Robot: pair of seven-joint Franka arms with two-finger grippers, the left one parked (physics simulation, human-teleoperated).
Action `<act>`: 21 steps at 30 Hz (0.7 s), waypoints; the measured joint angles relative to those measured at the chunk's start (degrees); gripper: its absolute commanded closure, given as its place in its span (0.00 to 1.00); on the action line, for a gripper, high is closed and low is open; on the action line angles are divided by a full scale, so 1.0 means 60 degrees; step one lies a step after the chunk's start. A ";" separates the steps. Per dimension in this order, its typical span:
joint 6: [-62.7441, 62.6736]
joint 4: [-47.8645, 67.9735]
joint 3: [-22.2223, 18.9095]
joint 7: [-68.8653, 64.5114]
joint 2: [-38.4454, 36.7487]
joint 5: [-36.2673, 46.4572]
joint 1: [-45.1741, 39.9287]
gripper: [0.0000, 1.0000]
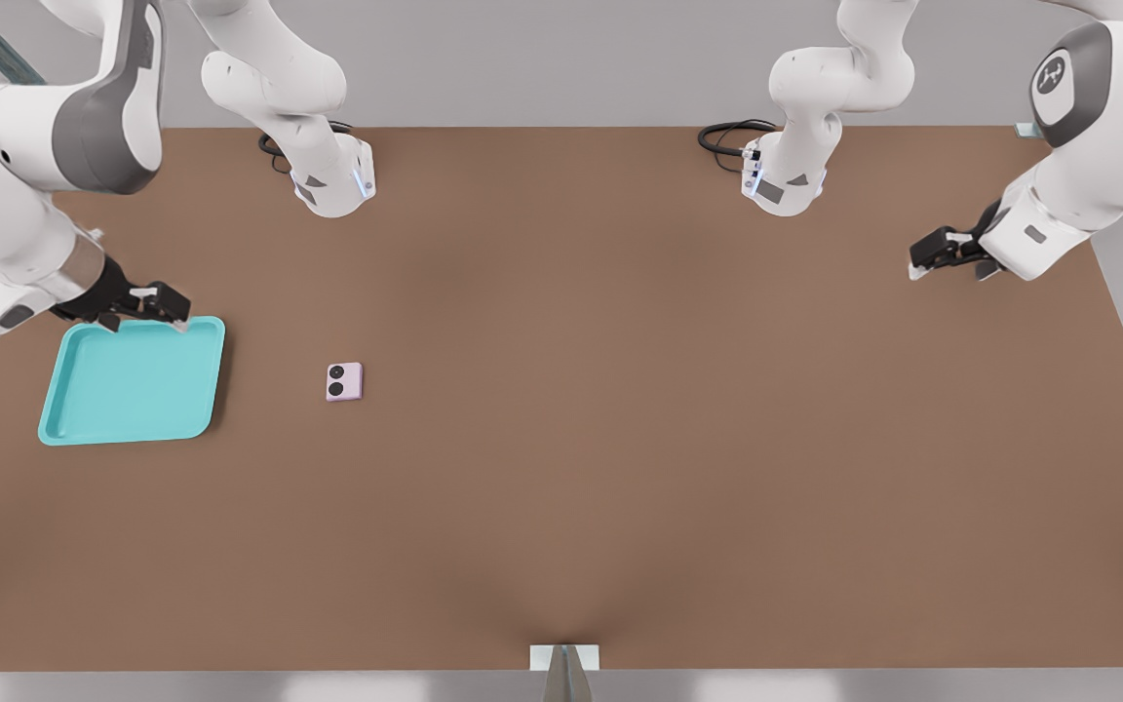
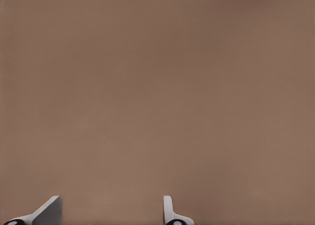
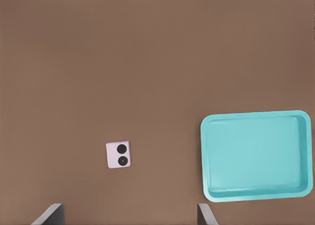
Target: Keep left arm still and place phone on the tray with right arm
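Tool (image 1: 147, 304) open above tray (image 1: 84, 414), phone (image 1: 344, 381) apart.

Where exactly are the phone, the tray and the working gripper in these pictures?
phone (image 1: 344, 381): front view, middle of its pink face.
tray (image 1: 133, 382): front view, bare floor inside the rim.
gripper (image 1: 164, 304): front view, between its fingers, over the tray's far edge.

The brown table (image 1: 620, 439) bears the tray (image 1: 133, 382) and phone (image 1: 344, 381), apart.
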 measured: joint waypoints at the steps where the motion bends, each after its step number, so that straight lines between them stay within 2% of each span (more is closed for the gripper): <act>1: 0.0067 0.0004 0.0014 -0.0018 0.0082 0.0000 -0.0037 0.00; 2: 0.0142 0.0008 0.0106 -0.0028 0.0253 -0.0001 -0.0128 0.00; 4: 0.0479 -0.0011 0.0706 -0.0025 0.0948 -0.0027 -0.0413 0.00; 7: 0.1394 -0.0343 0.1416 0.0096 0.2249 -0.0171 0.0332 0.00; 11: 0.2746 -0.2126 0.1587 0.0725 0.2484 -0.0665 0.1075 0.00; 17: 0.4626 -0.4992 0.1632 0.1905 0.1932 -0.0431 0.0360 0.00; 21: 0.6033 -0.5689 0.1636 0.2648 0.2459 -0.0381 0.0239 0.00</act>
